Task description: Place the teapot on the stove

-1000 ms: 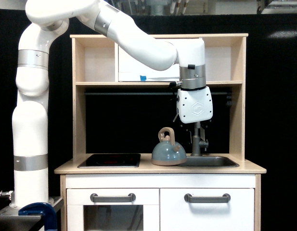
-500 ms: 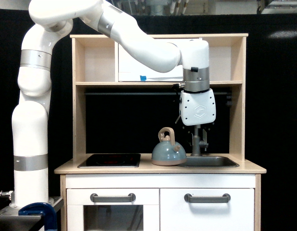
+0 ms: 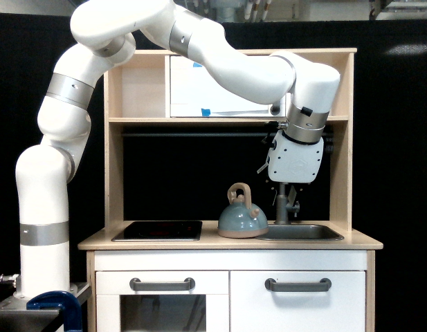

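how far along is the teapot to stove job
Nothing looks done yet: the squat pale blue-grey teapot with a tan arched handle stands on the light wood counter beside the grey metal sink, not on the flat black glass stove. The white gripper hangs above the sink, holding nothing. Grasping, carrying and placing all remain.
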Available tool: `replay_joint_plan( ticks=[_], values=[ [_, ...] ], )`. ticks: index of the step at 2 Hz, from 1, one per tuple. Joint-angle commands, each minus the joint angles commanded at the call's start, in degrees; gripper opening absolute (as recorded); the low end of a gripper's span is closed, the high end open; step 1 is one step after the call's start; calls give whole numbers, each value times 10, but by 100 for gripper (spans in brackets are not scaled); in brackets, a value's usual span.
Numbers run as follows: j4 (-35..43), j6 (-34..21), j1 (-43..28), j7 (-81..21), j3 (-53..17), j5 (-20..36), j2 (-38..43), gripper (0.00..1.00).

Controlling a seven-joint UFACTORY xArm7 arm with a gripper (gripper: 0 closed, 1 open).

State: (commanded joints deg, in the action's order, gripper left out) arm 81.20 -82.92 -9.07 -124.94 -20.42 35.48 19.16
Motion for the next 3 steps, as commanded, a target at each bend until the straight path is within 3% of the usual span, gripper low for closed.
replay_joint_plan(
  ticks=[1,2,3],
  values=[
    [-16,-7,12,6,46,-2,-23,100],
    [-104,57,-26,75,103,2,-98,100],
    [-134,100,-41,109,144,13,-113,100]
  ],
)
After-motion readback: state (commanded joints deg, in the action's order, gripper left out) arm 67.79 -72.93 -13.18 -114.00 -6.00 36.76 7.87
